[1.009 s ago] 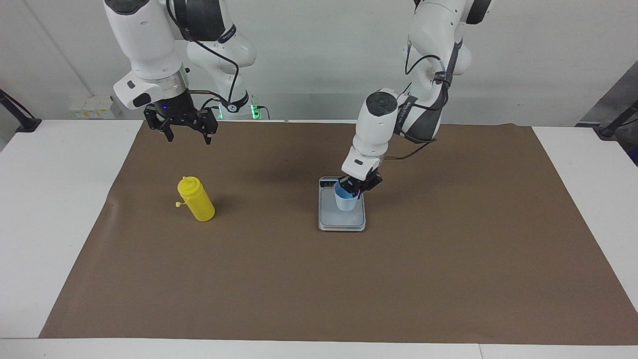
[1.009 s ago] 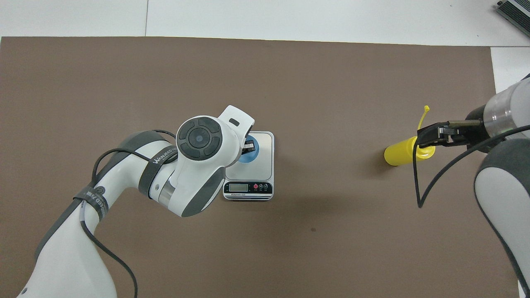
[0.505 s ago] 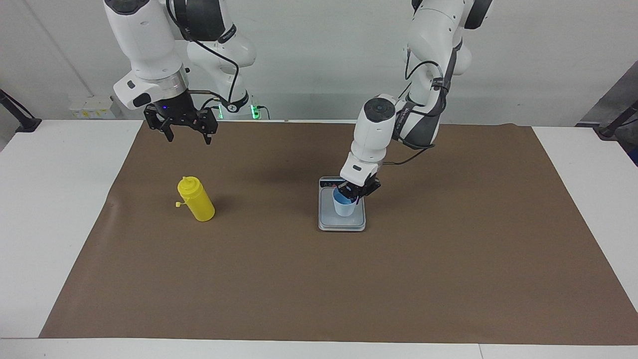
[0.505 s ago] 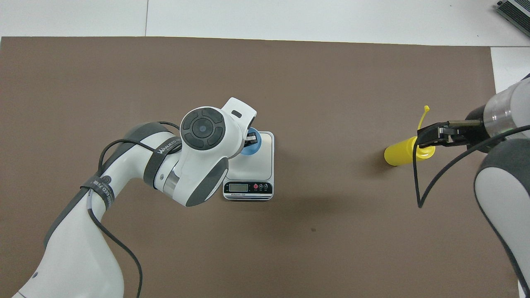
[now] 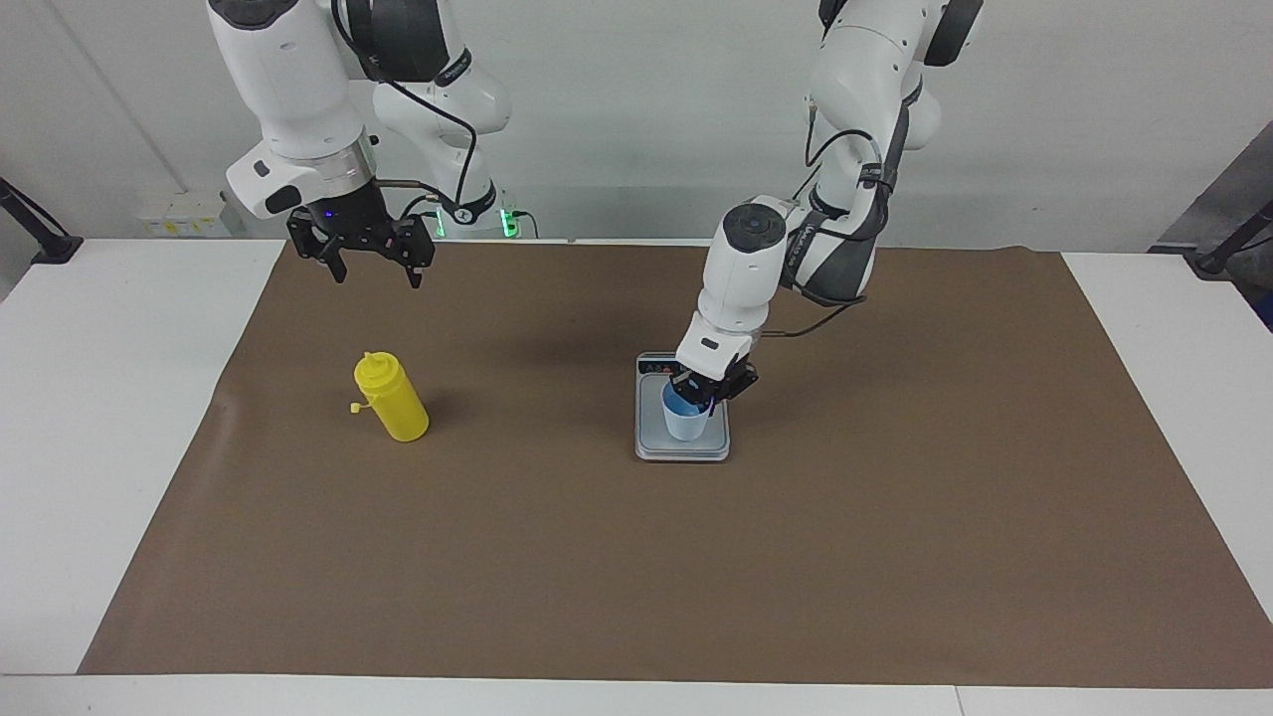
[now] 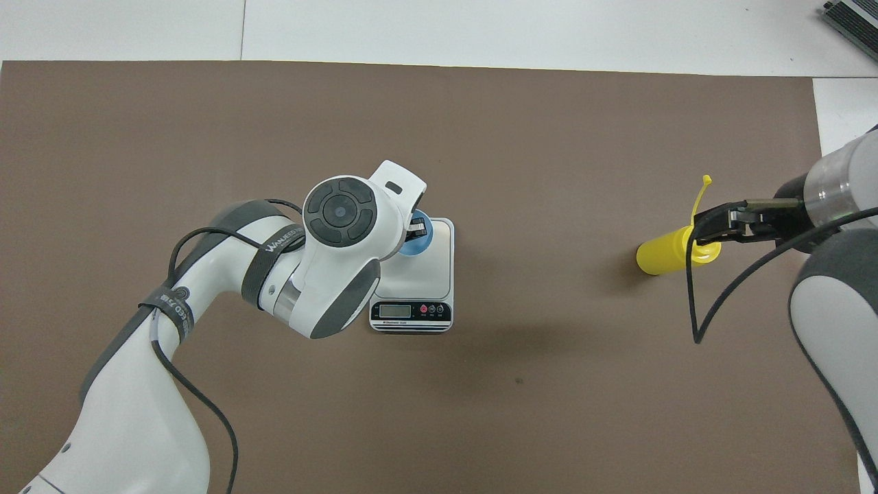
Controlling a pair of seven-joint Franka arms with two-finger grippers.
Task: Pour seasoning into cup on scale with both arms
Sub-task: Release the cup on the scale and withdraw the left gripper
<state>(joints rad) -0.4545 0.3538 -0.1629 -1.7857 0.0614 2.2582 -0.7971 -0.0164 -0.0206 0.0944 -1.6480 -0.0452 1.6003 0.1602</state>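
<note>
Listing by size, with handling notes for the step in hand, judged to be setting the cup on the scale.

- table (image 5: 60, 447): white, carrying a brown mat (image 5: 597, 577) under everything.
- right arm (image 5: 288, 89): waiting, raised over the mat's edge at the robots' end.
- left arm (image 5: 756, 268): reaching down over the scale.
- scale (image 5: 651, 446): flat on the mat near the table's middle, display strip on the edge nearest the robots.
- seasoning (image 5: 396, 403): yellow bottle, standing free on the mat toward the right arm's end of the table, well apart from the scale, untouched.
- cup (image 5: 686, 423): pale blue, upright, on the scale's platform toward the half farther from the display. Possibly a hair above the platform rather than resting on it; not settled from either view.
- left fingers (image 5: 714, 386): clamped tight on the cup's rim, one inside the wall and one outside.
- right fingers (image 5: 336, 264): spread wide, holding nothing, hanging high above the mat; appearing over the bottle's nozzle from overhead, yet clearly raised and short of it in the facing view.

Handling advice, as judgement only:
- Lower straight down until the base sits flat; no sideways drag across the platform.
- Place fully inside the platform's edges, clear of the buttons.
- Open gently, then lift straight up, so that the inner finger does not hook the rim and tip so light a cup.
- Clear the space above the cup before bringing the bottle across.
</note>
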